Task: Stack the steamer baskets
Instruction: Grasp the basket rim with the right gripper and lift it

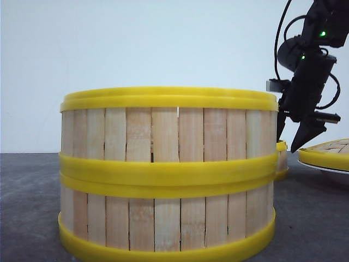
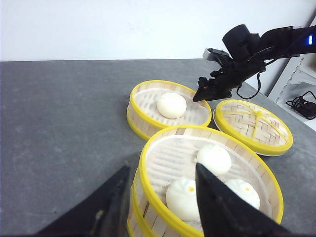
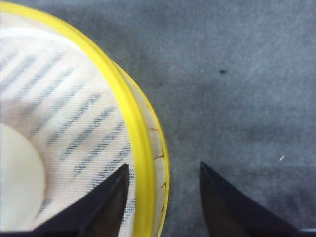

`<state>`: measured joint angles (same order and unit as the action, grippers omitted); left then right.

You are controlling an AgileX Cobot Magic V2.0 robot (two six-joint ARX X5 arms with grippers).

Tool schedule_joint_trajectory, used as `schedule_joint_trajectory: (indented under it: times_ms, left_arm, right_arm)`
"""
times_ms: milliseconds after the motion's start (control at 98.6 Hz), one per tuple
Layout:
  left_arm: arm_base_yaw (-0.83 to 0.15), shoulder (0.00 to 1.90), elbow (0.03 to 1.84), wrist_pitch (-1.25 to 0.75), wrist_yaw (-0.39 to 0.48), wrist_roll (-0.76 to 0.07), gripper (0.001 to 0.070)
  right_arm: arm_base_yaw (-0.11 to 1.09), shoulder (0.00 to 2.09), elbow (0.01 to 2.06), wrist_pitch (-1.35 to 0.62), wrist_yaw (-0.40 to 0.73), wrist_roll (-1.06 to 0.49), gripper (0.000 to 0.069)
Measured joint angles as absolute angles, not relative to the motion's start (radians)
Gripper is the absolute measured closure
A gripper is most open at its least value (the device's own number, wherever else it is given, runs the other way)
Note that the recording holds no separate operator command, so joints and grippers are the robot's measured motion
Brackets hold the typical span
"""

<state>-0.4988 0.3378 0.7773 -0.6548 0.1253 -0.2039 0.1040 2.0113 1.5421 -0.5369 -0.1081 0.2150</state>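
Beside lone basket (image 2: 170,106): lid (image 2: 254,124); right tool (image 3: 163,197) open astride rim; left tool (image 2: 160,197) open astride stack (image 1: 168,174).

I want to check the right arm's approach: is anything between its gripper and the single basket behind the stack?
Nothing visible. The right gripper is open, its fingers straddling the wall of the single basket, one inside, one outside. The bun sits clear of them.
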Motion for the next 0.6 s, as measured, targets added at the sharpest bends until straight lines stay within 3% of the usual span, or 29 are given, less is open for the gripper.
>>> schedule_joint_trajectory:
  times_ms: [112, 304, 599]
  left_arm:
    - [-0.499, 0.336, 0.777, -0.656, 0.125, -0.212, 0.0471]
    - [-0.499, 0.336, 0.777, -0.666, 0.125, -0.215, 0.0471]
    - [-0.499, 0.336, 0.777, -0.674, 0.125, -0.215, 0.0471]
  right_arm:
    - [0.113, 2.027, 1.542, -0.533, -0.105, 0.217, 0.0463]
    - [0.132, 2.028, 1.542, -0.513, -0.060, 0.218, 0.0643]
    - [0.138, 2.031, 1.573, -0.513, -0.045, 0.249, 0.0660]
